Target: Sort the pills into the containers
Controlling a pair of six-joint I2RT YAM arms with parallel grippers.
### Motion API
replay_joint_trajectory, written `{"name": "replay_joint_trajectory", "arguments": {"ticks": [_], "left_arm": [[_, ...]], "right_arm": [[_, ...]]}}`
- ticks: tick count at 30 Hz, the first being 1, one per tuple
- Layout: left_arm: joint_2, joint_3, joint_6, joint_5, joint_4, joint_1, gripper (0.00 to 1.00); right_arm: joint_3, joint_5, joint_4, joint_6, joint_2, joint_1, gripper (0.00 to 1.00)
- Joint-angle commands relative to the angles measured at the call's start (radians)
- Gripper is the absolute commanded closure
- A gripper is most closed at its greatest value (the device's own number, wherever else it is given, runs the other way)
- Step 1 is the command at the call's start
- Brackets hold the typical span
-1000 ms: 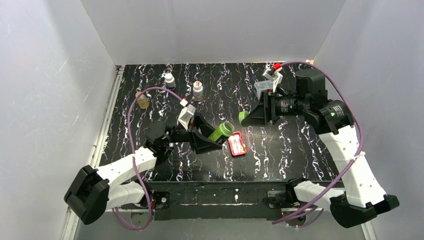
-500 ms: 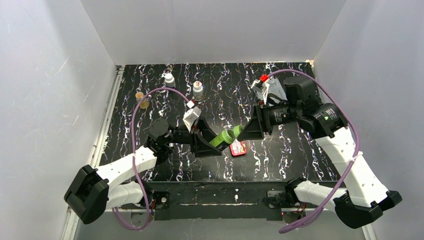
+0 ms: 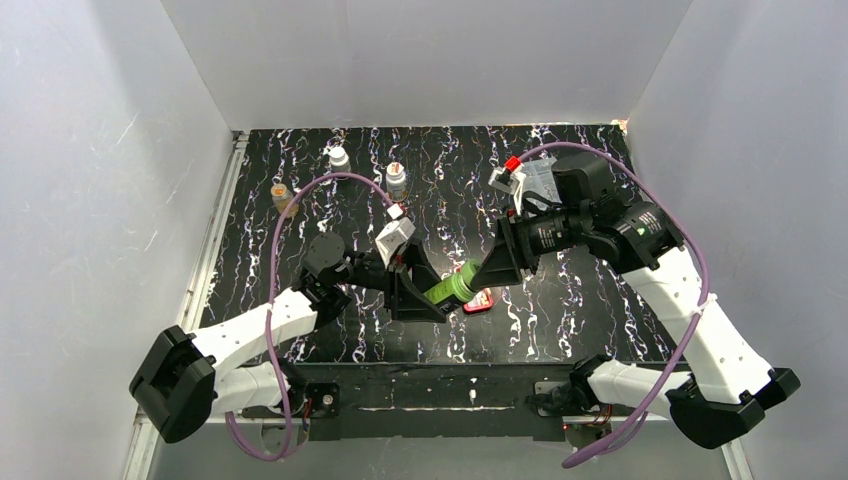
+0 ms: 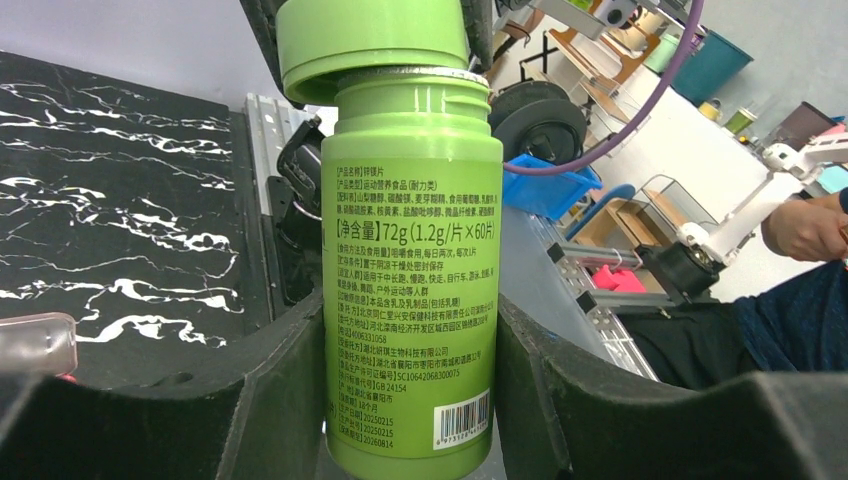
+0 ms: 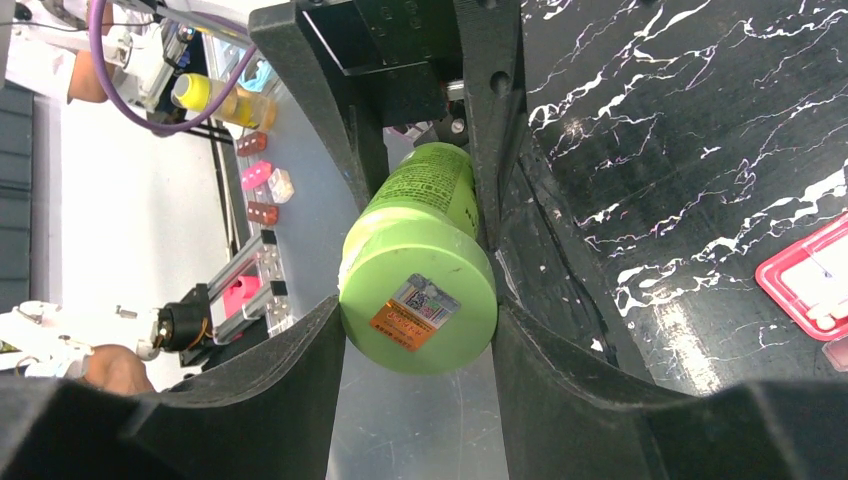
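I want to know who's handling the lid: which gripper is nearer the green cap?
Right. The right gripper is clamped on the green cap; the left gripper holds the green bottle lower down its body, away from the cap.

Overhead; wrist close-ups, shared green bottle [image 4: 412, 300]

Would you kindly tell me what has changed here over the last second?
The right gripper carried the cap left and nearer, onto the mouth of the green bottle, which the left gripper shifted slightly nearer to meet it. Both grips held. The case and the small bottles at the back stayed put.
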Motion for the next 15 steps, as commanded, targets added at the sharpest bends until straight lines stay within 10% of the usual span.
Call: {"name": "replay_joint_trajectory", "arguments": {"ticks": [1,15], "left_arm": [[0.012,0.063,0.016,0.027,0.000,-0.008,1.00],[0.007,0.037,0.022,-0.120,0.049,-0.009,1.00]], "right_arm": [[0.038,0.003,-0.005,-0.023,0.005,0.026,0.69],[0.019,0.057,0.018,0.003,-0.025,0.033,0.70]]}}
